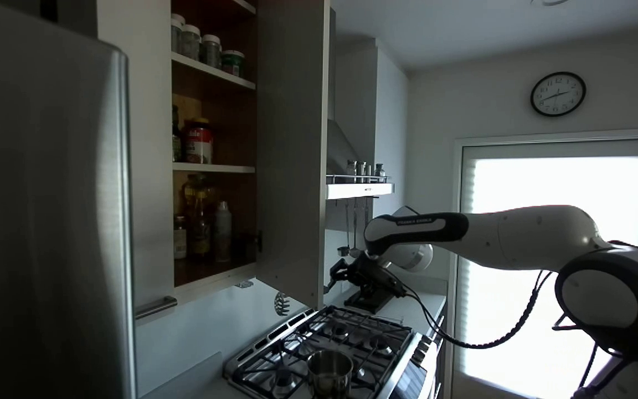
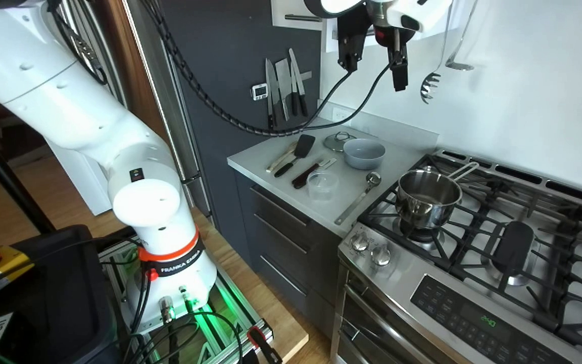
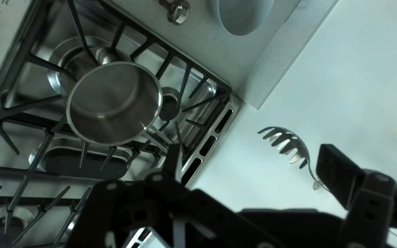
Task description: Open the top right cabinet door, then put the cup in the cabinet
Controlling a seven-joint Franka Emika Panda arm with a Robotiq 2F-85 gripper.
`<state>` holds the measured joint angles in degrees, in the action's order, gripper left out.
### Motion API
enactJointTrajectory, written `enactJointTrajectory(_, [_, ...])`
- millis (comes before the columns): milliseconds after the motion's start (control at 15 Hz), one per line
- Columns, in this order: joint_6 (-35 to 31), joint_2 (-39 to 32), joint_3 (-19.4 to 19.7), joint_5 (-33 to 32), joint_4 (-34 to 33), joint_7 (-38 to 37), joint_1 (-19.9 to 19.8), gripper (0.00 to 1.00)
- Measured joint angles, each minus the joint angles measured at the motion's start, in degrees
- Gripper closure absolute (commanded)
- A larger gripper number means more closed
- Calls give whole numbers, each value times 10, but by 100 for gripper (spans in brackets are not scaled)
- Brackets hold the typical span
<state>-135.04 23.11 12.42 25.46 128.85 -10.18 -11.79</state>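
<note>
The top right cabinet door [image 1: 291,155] stands swung open in an exterior view. The cabinet [image 1: 214,172] shows its brown inner shelves with jars and bottles. A small pale, see-through cup [image 2: 323,184] stands on the counter; it is out of the wrist view. My gripper [image 2: 374,76] is open and empty, high above the counter and stove, with its fingers pointing down. In an exterior view the gripper [image 1: 332,279] is beside the door's lower free edge, partly hidden by it; whether it touches cannot be told. In the wrist view the gripper [image 3: 250,155] has its fingers wide apart.
A steel pot [image 2: 428,197] stands on the gas stove [image 2: 518,242]. A grey bowl [image 2: 364,153], a lid, a ladle [image 2: 359,197] and spatulas lie on the counter. Utensils [image 2: 430,86] hang on the wall. A shut grey panel has a bar handle [image 1: 155,307]. The steel fridge [image 1: 47,210] is beside it.
</note>
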Motion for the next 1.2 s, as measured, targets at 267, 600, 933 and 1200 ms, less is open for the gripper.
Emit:
enactJointTrajectory(267, [-8,40,7,0,67,13,-8,0])
enactJointTrajectory(600, [-8,60,11,4,92,13,-8,0])
enactJointTrajectory(933, [-8,60,6,-9,91,14,-8,0])
enactJointTrajectory(1200, [-1,60,-11,-52,106,51,0,0])
